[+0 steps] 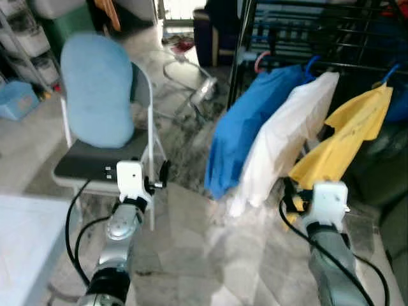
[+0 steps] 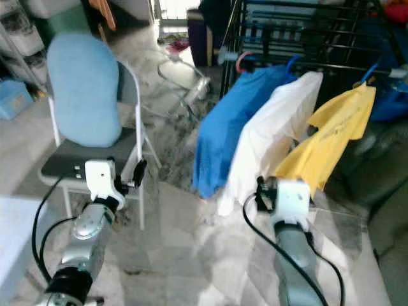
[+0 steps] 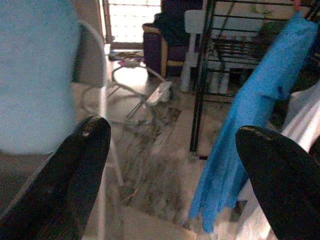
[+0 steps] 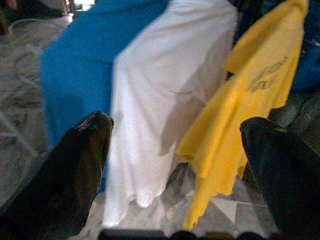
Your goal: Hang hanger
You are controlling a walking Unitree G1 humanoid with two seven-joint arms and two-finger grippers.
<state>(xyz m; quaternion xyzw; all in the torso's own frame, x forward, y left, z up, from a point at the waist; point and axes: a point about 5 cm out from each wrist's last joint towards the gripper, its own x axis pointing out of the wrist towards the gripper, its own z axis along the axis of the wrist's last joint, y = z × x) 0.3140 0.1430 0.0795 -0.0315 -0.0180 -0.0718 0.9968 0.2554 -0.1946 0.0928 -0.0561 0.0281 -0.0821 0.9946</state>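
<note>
A folding chair [image 1: 95, 162] with a light blue cushion [image 1: 97, 89] stands at the left. The left gripper [image 3: 172, 170] hovers beside it, fingers spread wide and empty. On the black drying rack [image 1: 306, 32], a blue shirt [image 1: 245, 124], white shirt [image 1: 284, 137] and yellow shirt [image 1: 347, 131] hang on hangers. The right gripper [image 4: 175, 170] faces them, wide open, holding nothing.

Grey marble floor [image 1: 191, 242], folding chair [image 1: 102, 159] with blue cushion [image 1: 97, 89], black rack [image 1: 306, 32], bright doorway [image 3: 132, 22] behind
</note>
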